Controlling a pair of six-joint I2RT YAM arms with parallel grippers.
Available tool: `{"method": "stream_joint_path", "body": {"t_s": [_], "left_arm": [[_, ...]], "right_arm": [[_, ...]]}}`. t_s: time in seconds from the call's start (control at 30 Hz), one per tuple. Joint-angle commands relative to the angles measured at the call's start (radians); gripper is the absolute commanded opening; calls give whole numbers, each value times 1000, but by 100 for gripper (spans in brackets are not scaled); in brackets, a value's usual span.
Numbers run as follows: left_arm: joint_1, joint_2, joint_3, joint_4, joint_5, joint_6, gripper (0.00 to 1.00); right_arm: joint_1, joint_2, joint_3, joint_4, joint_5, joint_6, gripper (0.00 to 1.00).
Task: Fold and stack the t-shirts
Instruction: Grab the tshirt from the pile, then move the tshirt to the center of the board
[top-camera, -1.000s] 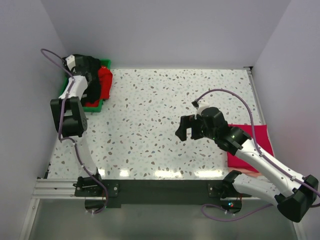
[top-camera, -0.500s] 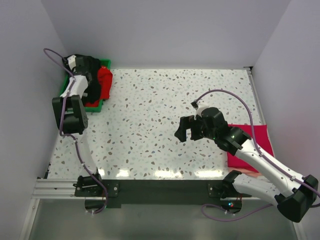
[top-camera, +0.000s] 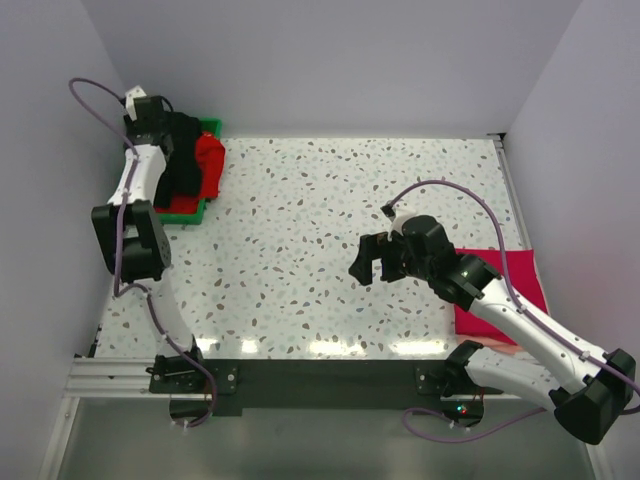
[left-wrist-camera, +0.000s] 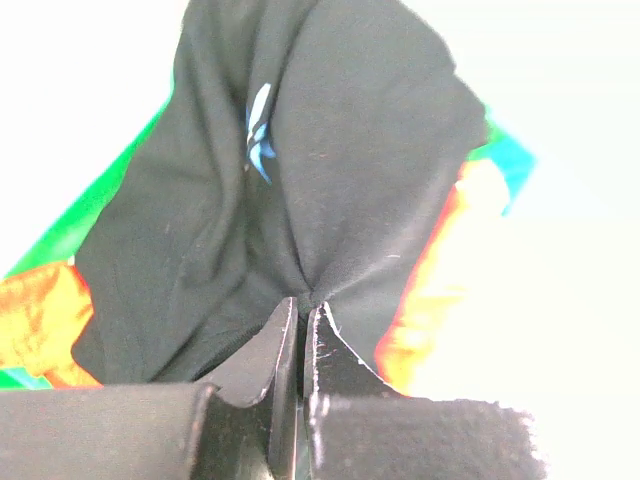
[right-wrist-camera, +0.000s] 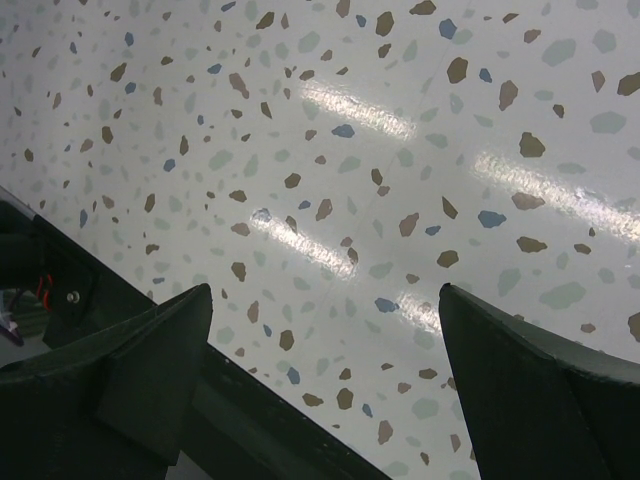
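- Grip: the left arm's fingers are clenched on a pinch of the black t-shirt, with the cloth gathered into pleats at the tips. The garment is bunched over the green tray. This is judged a lift to bring it out to the desk for folding
- Beside it: a red t-shirt lies in the tray, touching the black one, not gripped
- Other arm: the right arm's fingers are spread wide, holding nothing, over bare desk near the middle, judged to be waiting to take the cloth
- Stack: the magenta-pink t-shirt lies as a flat rectangle at the right desk edge, partly under the right arm, judged already folded
- Only the left wrist view confirms the pinch and shows the small neck label; in the top view the wrist hides the tips
- Only the top view places the tray, both arms and the pink shirt; the right wrist view shows just desk and its own fingers
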Motion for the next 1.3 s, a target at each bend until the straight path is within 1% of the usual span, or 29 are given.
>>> {"method": "stream_joint_path", "body": {"t_s": [0.0,0.17,0.27,0.4,0.5,0.53,0.6,0.67,0.73,0.77,0.83,0.87,0.9,0.97,1.07,1.1,1.13,1.17,1.23,1.27], "left_arm": [[5,-205,63,117,123,22,0],[-7,-290,120,121,283,19,0],[-32,-354,152,125,341,20,0],[-101,-453,167,151,363,33,0],[-159,-544,169,182,351,51,0],[-197,-558,174,185,346,62,0],[-240,-592,181,190,355,56,0],[-262,-612,175,194,375,42,0],[-299,-635,149,202,381,21,0],[-325,-643,104,211,395,13,0],[-366,-655,59,237,386,4,0],[-388,-652,22,245,368,4,0],[-433,-642,8,252,358,2,0],[-484,-620,-24,268,338,-6,0],[-611,-519,-23,279,321,-21,0],[-636,-496,-21,279,321,-25,0],[-658,-470,-15,283,282,-29,0],[-702,-413,9,282,280,-32,0],[-743,-350,81,260,271,-33,0],[-779,-292,100,250,268,-33,0]], "right_arm": [[3,4,4,32,-19,-16,99],[3,5,10,35,-7,-16,99],[3,8,15,34,1,-17,99],[3,5,18,32,16,-20,99],[3,1,20,31,29,-20,99],[5,1,21,29,32,-22,99],[5,-1,23,29,38,-22,99],[3,-4,26,26,41,-23,99],[5,-4,27,24,46,-24,99],[5,-5,27,24,46,-25,99],[3,-7,29,21,64,-24,99],[3,-8,30,20,67,-24,99],[3,-10,32,14,76,-24,99],[3,-15,35,11,90,-24,99],[5,-19,40,4,111,-20,99],[3,-18,37,6,116,-14,99],[3,-19,34,11,128,-11,99],[5,-18,30,17,131,-10,99],[3,-22,27,17,150,-5,99],[3,-22,24,24,159,-4,99]]}}
